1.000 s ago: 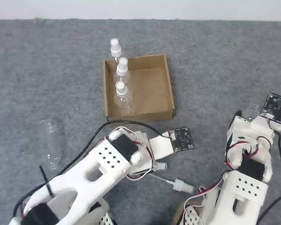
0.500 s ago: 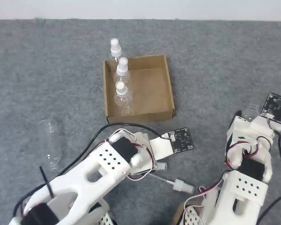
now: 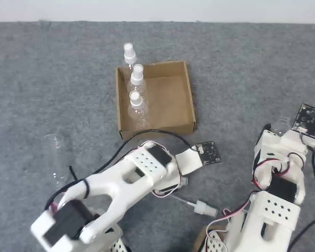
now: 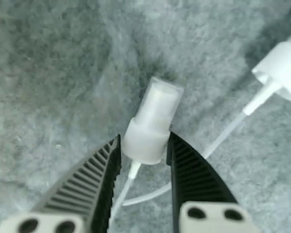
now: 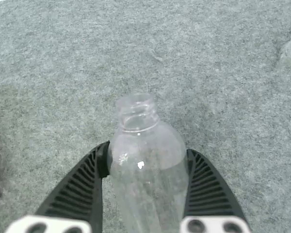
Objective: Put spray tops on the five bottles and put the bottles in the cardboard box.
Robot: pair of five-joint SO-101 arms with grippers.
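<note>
My left gripper [image 4: 144, 141] is part open around a white spray top [image 4: 153, 127], its ribbed fingers [image 4: 99, 174] on both sides of the collar and the dip tube trailing back between them. In the high view that spray top [image 3: 182, 183] is just off the box's front right corner. A second spray top [image 3: 205, 208] lies loose on the carpet close by. My right gripper [image 5: 146, 150] is shut on a clear open-necked bottle [image 5: 136, 116], held upright. Another uncapped bottle [image 3: 56, 160] lies at the left. The cardboard box [image 3: 186, 100] has capped bottles [image 3: 137, 89] along its left wall.
A third capped bottle [image 3: 129, 54] stands at the box's back left corner; I cannot tell whether it is inside. The right arm [image 3: 281, 173] is at the right, well apart from the box. Grey carpet covers the table.
The left arm has swung round, its upper body shifting right and its wrist edging right. The spray top at its tip has stayed nearly in place. The right arm has not moved.
</note>
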